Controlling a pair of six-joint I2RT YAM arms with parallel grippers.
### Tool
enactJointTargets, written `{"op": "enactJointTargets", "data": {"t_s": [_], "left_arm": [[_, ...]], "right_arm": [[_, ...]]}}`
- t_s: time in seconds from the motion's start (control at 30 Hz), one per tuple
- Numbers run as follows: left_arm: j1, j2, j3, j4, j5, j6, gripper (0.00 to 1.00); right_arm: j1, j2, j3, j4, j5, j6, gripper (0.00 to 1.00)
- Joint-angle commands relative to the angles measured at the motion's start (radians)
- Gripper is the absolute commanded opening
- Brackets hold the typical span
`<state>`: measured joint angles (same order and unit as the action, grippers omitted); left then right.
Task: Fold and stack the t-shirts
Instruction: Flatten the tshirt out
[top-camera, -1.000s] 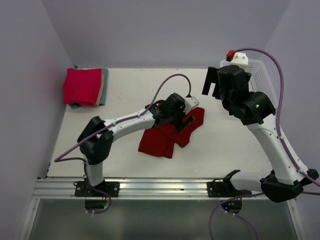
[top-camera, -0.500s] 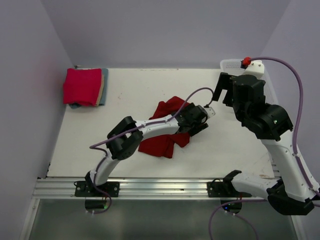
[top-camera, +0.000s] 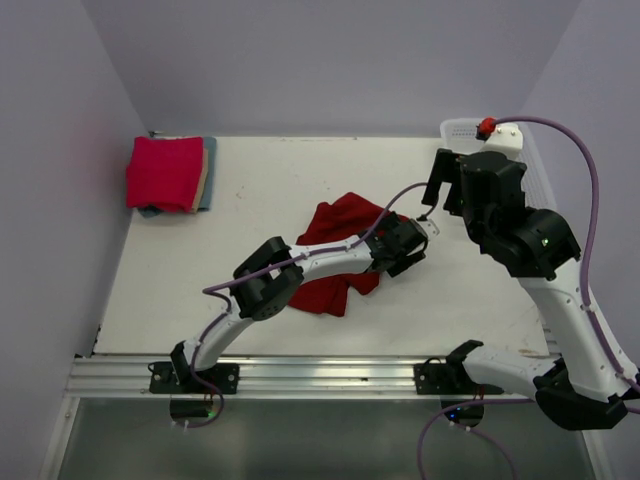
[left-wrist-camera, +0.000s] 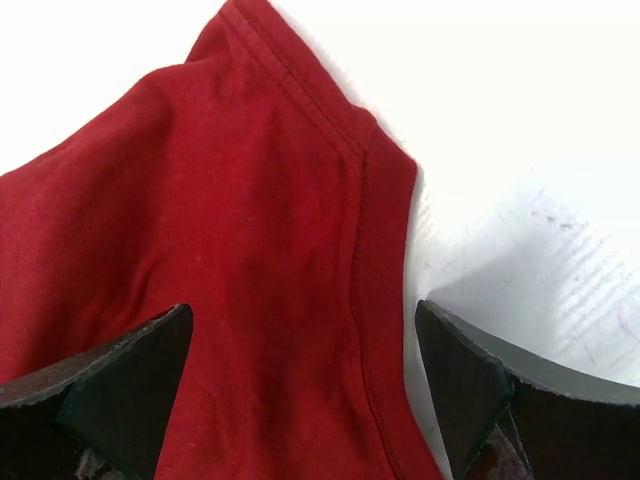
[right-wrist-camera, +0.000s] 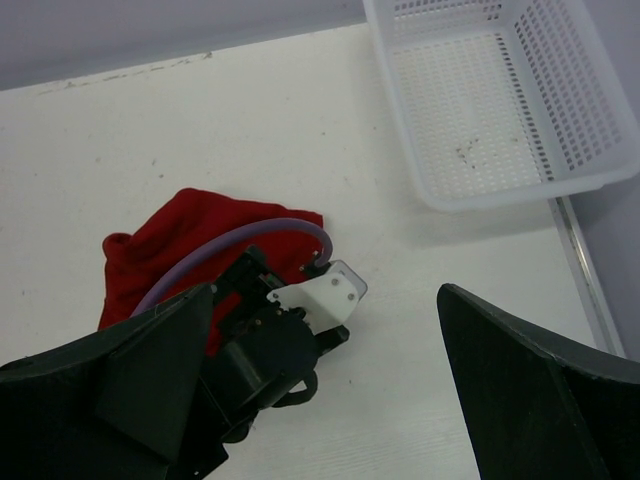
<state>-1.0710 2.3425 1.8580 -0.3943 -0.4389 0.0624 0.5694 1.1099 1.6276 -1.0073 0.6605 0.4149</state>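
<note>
**Crimson tee lies crumpled mid-table under the open left gripper**

The dark crimson t-shirt (top-camera: 335, 262) lies unfolded in a loose, rumpled heap near the middle of the table (top-camera: 260, 200). One part spreads toward the far side and another bunches toward the near edge. In the left wrist view a stitched hem runs down the cloth, and bare white tabletop shows just beyond it on the right.

The left gripper (left-wrist-camera: 300, 335) sits low over the right edge of this shirt. Its jaws are spread wide, with one finger over the red cloth and the other over the table, so the hem lies between them. They are clamped on nothing. The left arm reaches across the shirt from the near left, and a purple cable (right-wrist-camera: 230, 248) arches over its wrist.

The right gripper (top-camera: 443, 185) hangs above the table, to the right of the shirt and clear of it. Its jaws are also wide apart and hold nothing.

The white mesh basket (right-wrist-camera: 520, 192) stands at the far right of the table.

Well apart from the shirt, in the far left corner, the pinkish-red tee (top-camera: 165, 172) lies folded on top of the blue-grey tee (top-camera: 211, 170), whose edge shows along the right side.
</note>
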Motion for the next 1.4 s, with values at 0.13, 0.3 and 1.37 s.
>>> {"op": "enactJointTargets", "data": {"t_s": [0.13, 0.3, 1.37], "left_arm": [[0.002, 0.078, 0.030, -0.077, -0.107, -0.053, 0.72], [0.002, 0.083, 0.020, -0.084, -0.188, -0.093, 0.14], [0.029, -0.660, 0.106, -0.288, -0.520, 0.010, 0.00]], "right_arm": [[0.001, -0.042, -0.011, 0.015, 0.025, 0.002, 0.99], [0.001, -0.071, -0.014, 0.013, 0.039, 0.008, 0.98], [-0.003, -0.029, -0.351, 0.248, -0.258, 0.101, 0.99]]}}
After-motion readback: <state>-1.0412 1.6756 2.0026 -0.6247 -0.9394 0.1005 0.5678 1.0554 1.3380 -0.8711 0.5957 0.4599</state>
